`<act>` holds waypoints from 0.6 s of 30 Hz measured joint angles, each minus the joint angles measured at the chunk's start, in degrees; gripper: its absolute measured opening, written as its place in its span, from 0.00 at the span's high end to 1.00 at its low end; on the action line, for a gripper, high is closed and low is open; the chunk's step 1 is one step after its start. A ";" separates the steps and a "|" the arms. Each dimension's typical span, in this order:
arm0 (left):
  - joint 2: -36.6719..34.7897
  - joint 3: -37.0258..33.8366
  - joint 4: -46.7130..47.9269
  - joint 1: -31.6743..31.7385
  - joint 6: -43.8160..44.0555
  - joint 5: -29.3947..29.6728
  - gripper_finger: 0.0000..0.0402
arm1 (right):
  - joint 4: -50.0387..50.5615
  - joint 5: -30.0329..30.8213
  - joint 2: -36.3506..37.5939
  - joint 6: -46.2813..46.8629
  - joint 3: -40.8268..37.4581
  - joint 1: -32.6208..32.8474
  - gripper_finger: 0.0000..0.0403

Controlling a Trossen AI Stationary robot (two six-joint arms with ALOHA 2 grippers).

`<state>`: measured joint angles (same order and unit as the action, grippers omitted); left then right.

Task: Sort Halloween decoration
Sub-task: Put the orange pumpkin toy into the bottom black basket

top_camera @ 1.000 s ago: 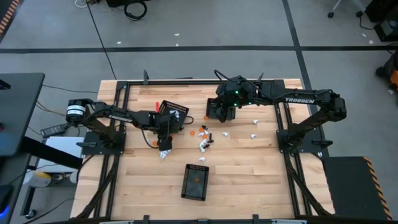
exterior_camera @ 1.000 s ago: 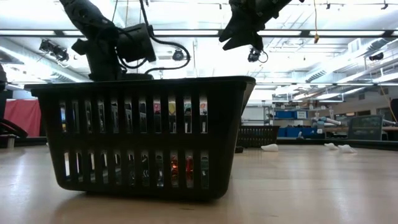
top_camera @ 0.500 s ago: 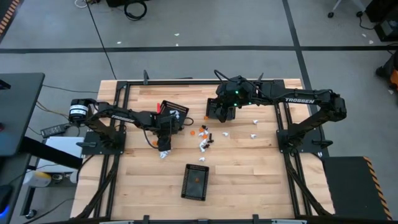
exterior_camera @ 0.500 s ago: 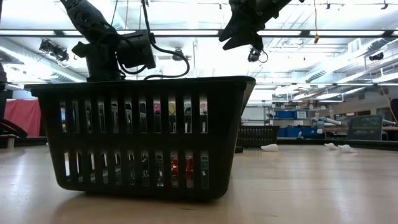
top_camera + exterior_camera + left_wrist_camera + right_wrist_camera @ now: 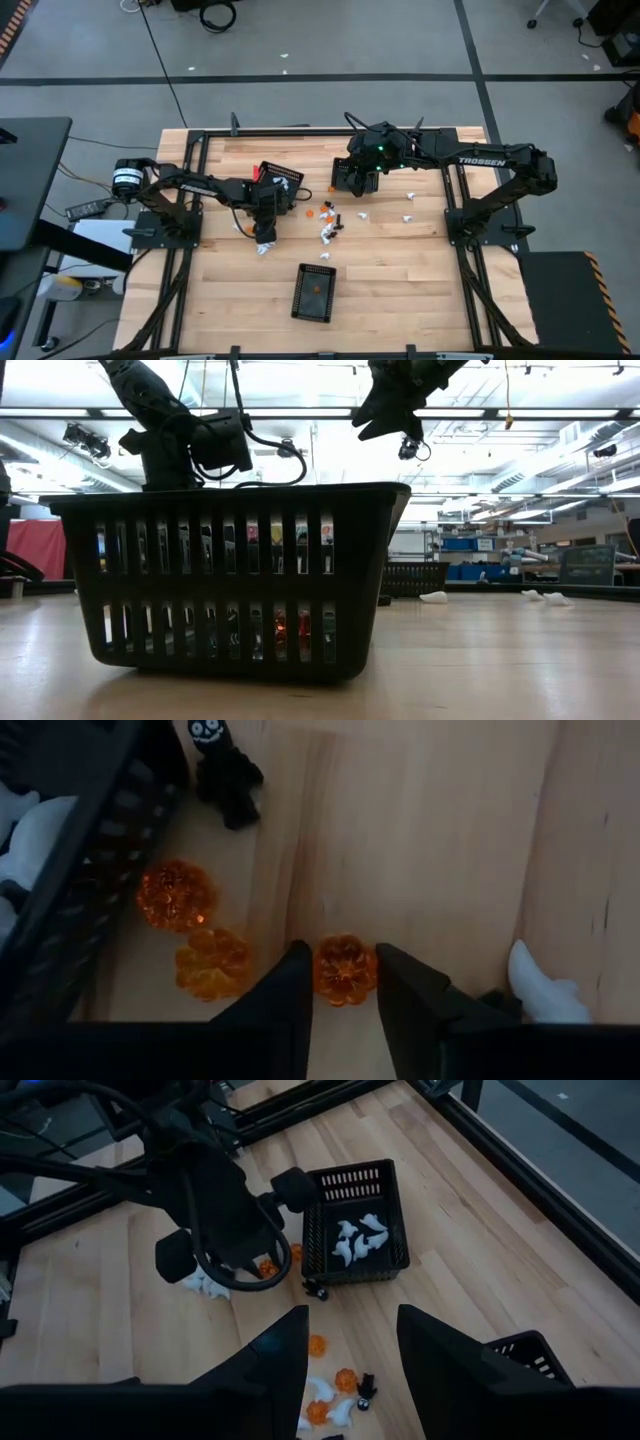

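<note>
Left gripper [image 5: 343, 982] is down at the table [image 5: 400, 280] just beside the left basket [image 5: 281, 180], its two fingers [image 5: 290, 990] touching either side of a small orange pumpkin [image 5: 345, 968], clamped on it while it lies on the wood. Right gripper [image 5: 350, 1350] hangs above the far basket [image 5: 352, 175] with its fingers well apart and nothing between them.

Table is pale wood with a black frame around it. Three black mesh baskets stand on it: the left one holds white ghosts [image 5: 360, 1238], the near one [image 5: 314, 292] has an orange piece inside, and what the far one holds cannot be made out.

Loose trinkets [image 5: 330, 222] in orange, white and black lie scattered between the baskets. Two more orange pumpkins [image 5: 212, 962] lie close by the left basket's wall, near the held one. A black figure [image 5: 224, 778] with a white skull face lies farther along the same wall. A white ghost [image 5: 545, 990] lies just beyond the left gripper's other finger. A few more white ghosts [image 5: 408, 217] lie apart toward the right arm.
</note>
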<state>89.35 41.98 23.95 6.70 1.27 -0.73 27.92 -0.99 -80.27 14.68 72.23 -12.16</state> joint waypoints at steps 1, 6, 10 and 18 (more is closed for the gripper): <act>-0.10 -0.01 0.04 0.00 0.21 0.00 0.76 | 0.01 0.00 0.00 0.00 0.00 0.00 0.60; -0.19 1.08 2.64 -0.02 0.91 -0.22 0.76 | 0.00 0.00 0.00 -0.09 0.00 0.00 0.60; -0.08 3.00 4.09 -0.02 0.73 -0.26 0.77 | 0.00 0.00 0.00 -0.22 0.00 0.00 0.60; -0.08 5.63 5.21 -0.02 0.02 -0.22 0.82 | 0.00 0.13 0.00 -0.76 0.00 0.00 0.60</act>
<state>89.27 47.60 29.16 6.68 1.29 -0.95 27.92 -0.87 -80.27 13.92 72.23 -12.16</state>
